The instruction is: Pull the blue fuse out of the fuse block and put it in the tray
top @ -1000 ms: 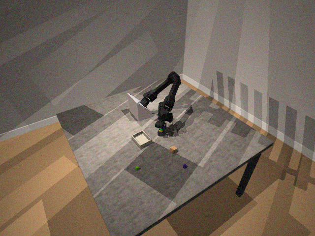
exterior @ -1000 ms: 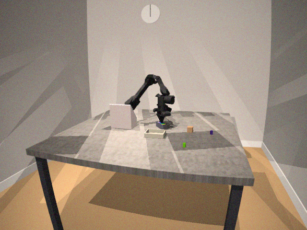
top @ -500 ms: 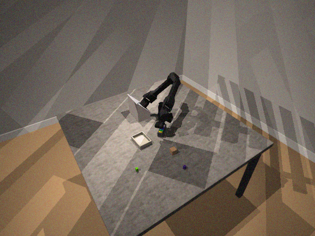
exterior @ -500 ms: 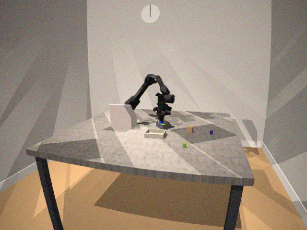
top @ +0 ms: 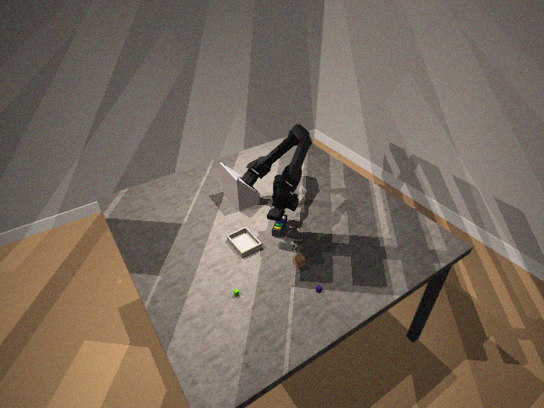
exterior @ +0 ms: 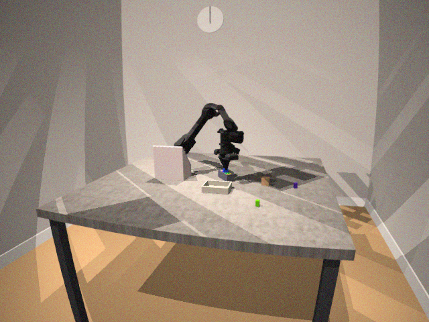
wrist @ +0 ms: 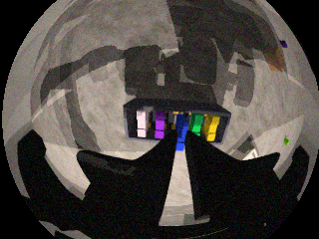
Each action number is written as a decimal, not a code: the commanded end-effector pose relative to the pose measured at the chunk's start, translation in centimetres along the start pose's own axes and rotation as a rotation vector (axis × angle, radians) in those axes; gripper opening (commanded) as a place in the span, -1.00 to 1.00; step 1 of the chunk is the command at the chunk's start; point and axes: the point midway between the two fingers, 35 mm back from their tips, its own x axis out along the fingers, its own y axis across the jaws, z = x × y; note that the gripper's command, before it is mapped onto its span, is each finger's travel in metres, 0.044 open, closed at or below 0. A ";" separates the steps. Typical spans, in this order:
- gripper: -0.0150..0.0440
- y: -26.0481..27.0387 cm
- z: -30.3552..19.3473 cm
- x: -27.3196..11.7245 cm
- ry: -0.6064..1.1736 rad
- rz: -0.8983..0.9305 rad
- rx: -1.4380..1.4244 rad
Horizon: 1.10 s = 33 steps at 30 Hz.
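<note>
Blue fuse (exterior: 225, 170) (wrist: 180, 134) clamped in gripper (exterior: 225, 168) (wrist: 179, 134) | fuse block (top: 278, 230) (exterior: 226, 175) (wrist: 176, 106) seen directly below | tray (top: 240, 253) (exterior: 216, 190) placed nearby on table (top: 211, 303) (exterior: 194, 221)

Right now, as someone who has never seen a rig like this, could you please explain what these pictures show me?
The machine is one black robot arm ending in a two-fingered gripper. One picture looks down from above, one faces the table from the side, and the round one comes from a camera at the wrist, looking past the fingers. The gripper is closed on a blue fuse at the dark fuse block, which also carries white, purple, green and yellow fuses. Nearby on the table are a pale, open tray, an orange-brown block, a small green piece, a small purple piece and an upright whitish panel.
</note>
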 end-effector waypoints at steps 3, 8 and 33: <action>-0.49 -0.1 0.1 -0.4 0.002 -0.004 -0.008; -0.49 -0.1 0.1 -0.6 0.002 -0.004 -0.008; -0.49 0.0 0.0 -1.9 0.001 -0.002 -0.005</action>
